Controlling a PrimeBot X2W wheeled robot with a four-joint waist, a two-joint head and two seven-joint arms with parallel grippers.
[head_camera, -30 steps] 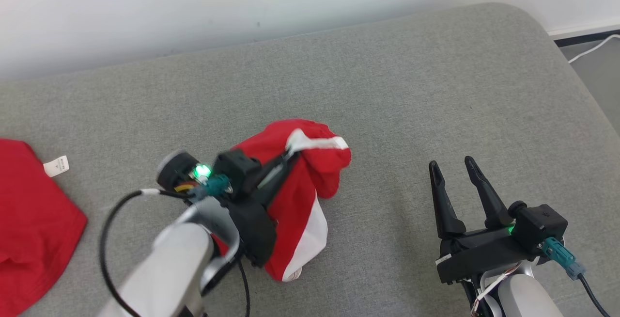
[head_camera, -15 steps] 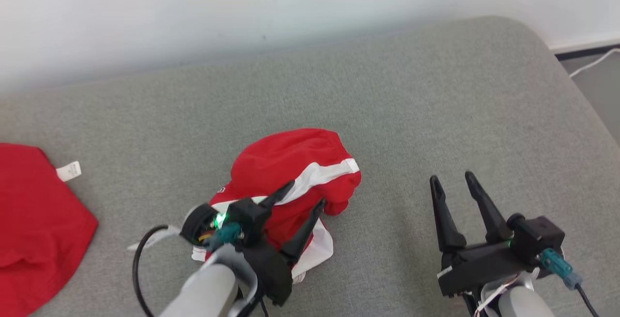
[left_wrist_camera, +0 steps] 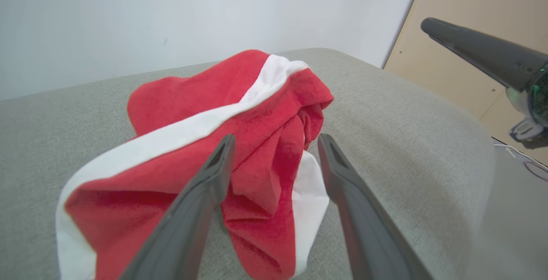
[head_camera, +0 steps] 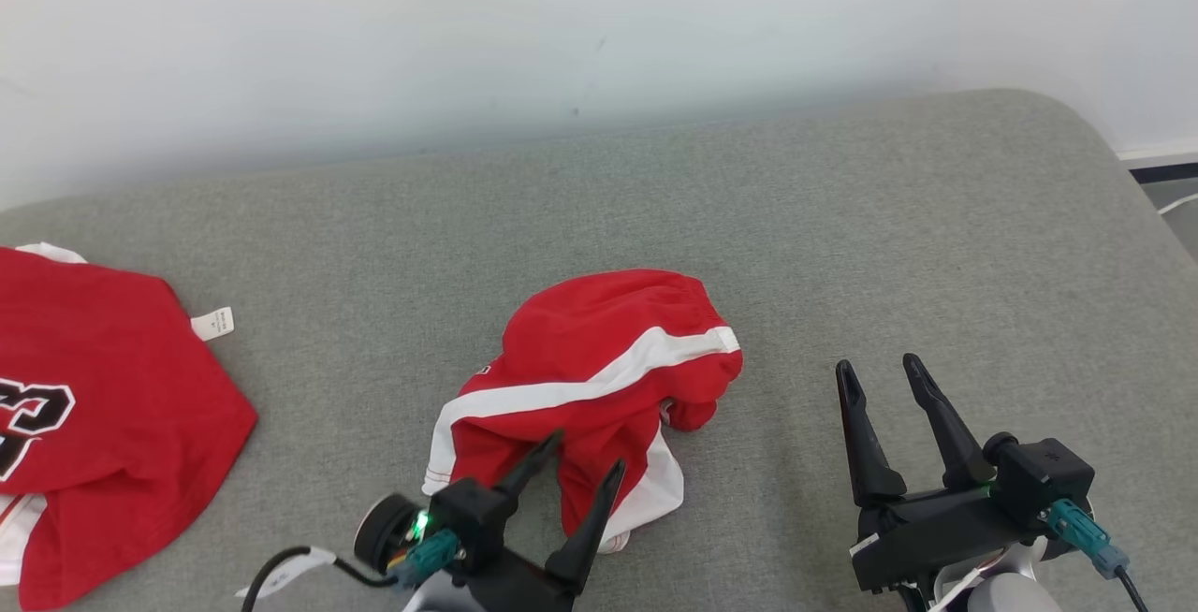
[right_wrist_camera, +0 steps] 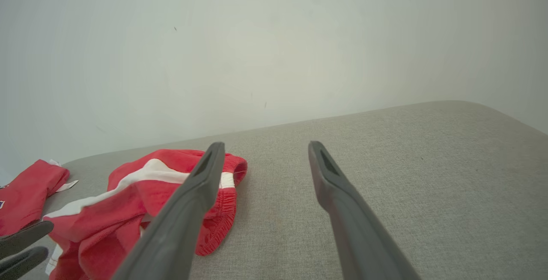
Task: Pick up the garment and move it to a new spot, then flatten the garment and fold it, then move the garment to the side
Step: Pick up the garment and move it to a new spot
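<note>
The garment [head_camera: 599, 359] is a crumpled pair of red shorts with a white stripe, lying mid-way across the grey cushioned surface [head_camera: 842, 219]. My left gripper [head_camera: 585, 453] is open at the garment's near edge, its fingertips over the cloth and holding nothing. In the left wrist view the left gripper [left_wrist_camera: 276, 138] frames a red fold of the garment [left_wrist_camera: 192, 100]. My right gripper [head_camera: 878, 366] is open to the right of the garment, apart from it. The right wrist view shows the right gripper [right_wrist_camera: 266, 145] over bare cushion, with the garment [right_wrist_camera: 141, 186] to its left.
A second red garment [head_camera: 112, 387] with a white label [head_camera: 212, 323] lies at the far left. A white wall [head_camera: 562, 32] rises right behind the surface. The cushion rounds off at the right, with floor and a white cable [head_camera: 1177, 205] beyond.
My left gripper has opened and let go of the garment, then drawn back toward me. The garment has settled onto the cushion. The head camera has shifted; the right gripper stayed open.
</note>
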